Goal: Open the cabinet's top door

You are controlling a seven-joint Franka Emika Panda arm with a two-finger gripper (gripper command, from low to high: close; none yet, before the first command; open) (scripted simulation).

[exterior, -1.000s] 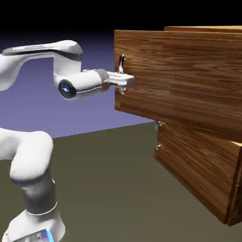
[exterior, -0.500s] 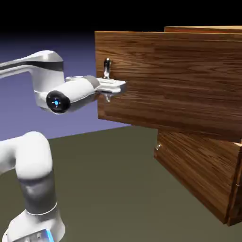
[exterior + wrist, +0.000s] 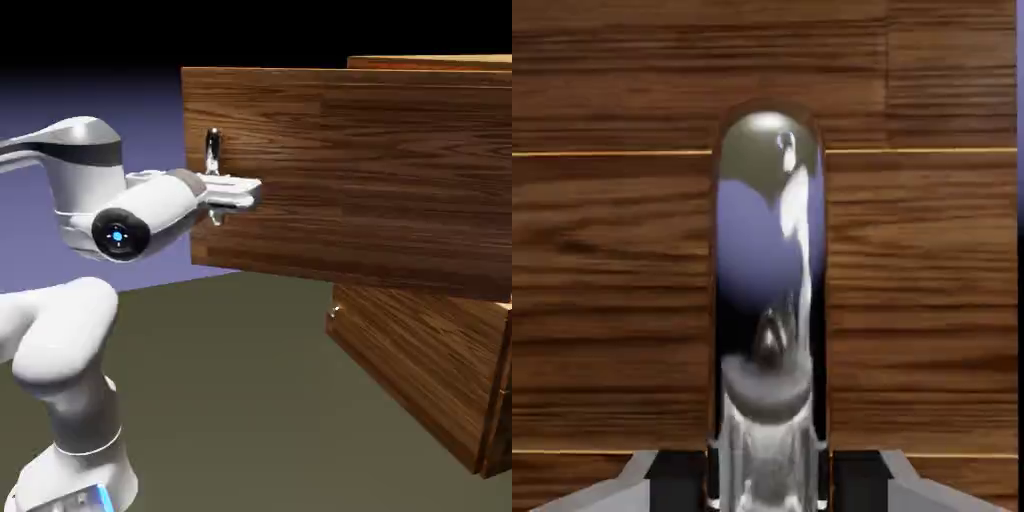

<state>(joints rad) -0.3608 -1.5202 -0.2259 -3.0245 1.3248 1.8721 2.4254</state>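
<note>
Compared with the earlier exterior frames, you can see that the top door (image 3: 350,175) has travelled further toward the exterior view's left: its near edge, which already stood left of the gripper's tip in those frames, now sits a little further left. The arm (image 3: 75,200) has drawn back with it, and the wrist housing with its blue light now faces the camera more directly.

Note the gripper (image 3: 232,192): its fingers are clenched on the handle (image 3: 212,152), the short vertical silver bar close to the door's left edge. In the hand view the handle (image 3: 769,300) fills the centre as a tall, rounded, mirror-like bar, running down between the two grey fingertips (image 3: 902,487) at the bottom edge. The bar sits tight between them with no visible gap on either side. Wood grain covers the rest of that view.

Observe the cabinet (image 3: 430,360) at the exterior view's right. The top door projects far out from the cabinet body, overhanging the lower panel (image 3: 420,365), which remains flush and closed with its own small handle (image 3: 333,315) at its left edge. The table (image 3: 250,400) lies dark beneath the overhanging door, and the arm's base rises from the lower left.
</note>
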